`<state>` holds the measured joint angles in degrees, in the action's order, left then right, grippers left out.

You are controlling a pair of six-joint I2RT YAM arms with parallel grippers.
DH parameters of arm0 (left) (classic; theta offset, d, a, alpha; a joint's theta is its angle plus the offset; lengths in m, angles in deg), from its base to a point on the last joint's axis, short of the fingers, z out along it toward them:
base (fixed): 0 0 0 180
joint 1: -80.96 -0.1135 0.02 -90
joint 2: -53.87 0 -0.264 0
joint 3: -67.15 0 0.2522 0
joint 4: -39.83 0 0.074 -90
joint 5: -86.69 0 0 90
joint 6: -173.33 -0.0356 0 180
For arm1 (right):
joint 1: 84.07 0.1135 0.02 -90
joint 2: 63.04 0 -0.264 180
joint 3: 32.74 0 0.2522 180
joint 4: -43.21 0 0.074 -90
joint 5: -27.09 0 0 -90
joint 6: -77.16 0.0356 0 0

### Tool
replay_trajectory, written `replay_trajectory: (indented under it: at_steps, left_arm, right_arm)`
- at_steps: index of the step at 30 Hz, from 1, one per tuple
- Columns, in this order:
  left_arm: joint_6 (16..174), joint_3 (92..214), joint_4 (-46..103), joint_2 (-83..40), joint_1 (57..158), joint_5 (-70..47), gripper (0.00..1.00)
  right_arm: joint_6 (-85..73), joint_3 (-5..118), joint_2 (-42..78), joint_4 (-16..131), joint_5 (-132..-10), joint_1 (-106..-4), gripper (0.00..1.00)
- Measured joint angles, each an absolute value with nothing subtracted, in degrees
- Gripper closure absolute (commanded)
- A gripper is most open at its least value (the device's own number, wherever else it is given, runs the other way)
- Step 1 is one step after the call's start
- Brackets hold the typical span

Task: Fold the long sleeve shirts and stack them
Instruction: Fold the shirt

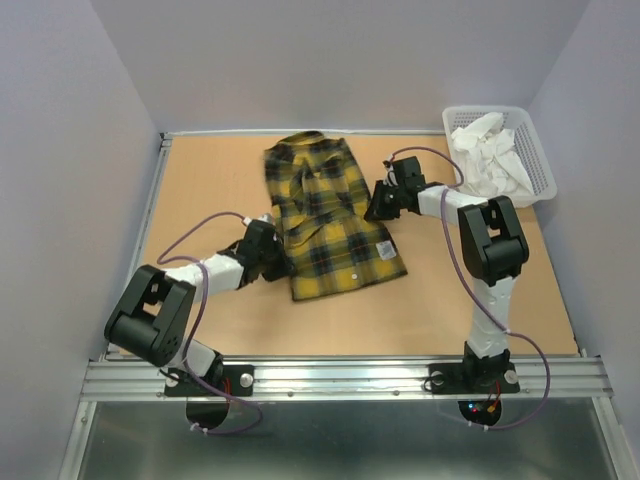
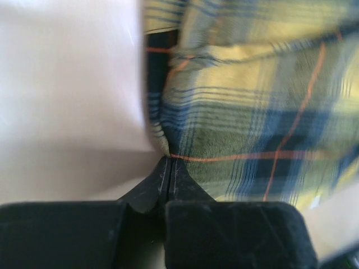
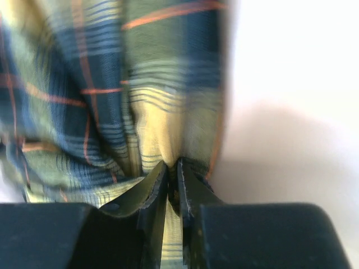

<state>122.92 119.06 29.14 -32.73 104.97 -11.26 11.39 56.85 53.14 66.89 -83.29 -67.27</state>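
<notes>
One long sleeve shirt [image 1: 335,225], yellow and dark plaid, lies partly folded and rumpled in the middle of the table. My left gripper [image 1: 283,258] is at the shirt's left edge. In the left wrist view the left gripper [image 2: 169,162] is shut, with a pucker of the plaid cloth [image 2: 252,112] pinched at its tips. My right gripper [image 1: 377,207] is at the shirt's right edge. Seen from the right wrist, the right gripper [image 3: 173,168] is shut on a fold of the shirt [image 3: 84,84], with yellow cloth showing between the fingers.
A white plastic basket [image 1: 540,160] stands at the back right corner, holding crumpled white cloth [image 1: 490,150]. The wooden table [image 1: 220,180] has walls on the left, back and right. A metal rail runs along the near edge.
</notes>
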Motion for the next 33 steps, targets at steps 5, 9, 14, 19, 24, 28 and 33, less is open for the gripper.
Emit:
replay_trajectory:
  at_steps: [5,9,14,19,24,28,33]
  left_arm:
    - [134.4,107.7,37.6,-25.0,115.6,-14.5,0.62]
    - [137.5,106.8,38.3,-21.8,118.2,-14.4,0.24]
    - [137.3,108.5,33.2,-14.4,118.1,-9.6,0.19]
    - [133.9,116.9,27.0,-11.4,117.3,-1.7,0.26]
    - [129.0,125.6,25.6,-17.8,111.7,0.7,0.35]
    - [125.4,129.0,24.9,-26.7,107.2,0.3,0.35]
    - [123.1,129.8,24.4,-33.3,104.7,-0.3,0.39]
  right_arm:
    - [8.3,70.7,62.3,67.9,-83.6,-63.8,0.73]
    - [6.9,78.8,66.7,68.3,-83.7,-60.8,0.38]
    - [5.7,79.8,63.9,69.6,-81.8,-59.7,0.27]
    - [5.2,71.6,50.2,70.4,-76.6,-60.5,0.30]
    - [7.9,58.7,34.7,69.5,-72.9,-61.0,0.48]
    - [10.9,49.3,30.2,69.6,-71.7,-61.0,0.52]
    - [13.6,41.8,30.4,70.7,-71.7,-61.0,0.57]
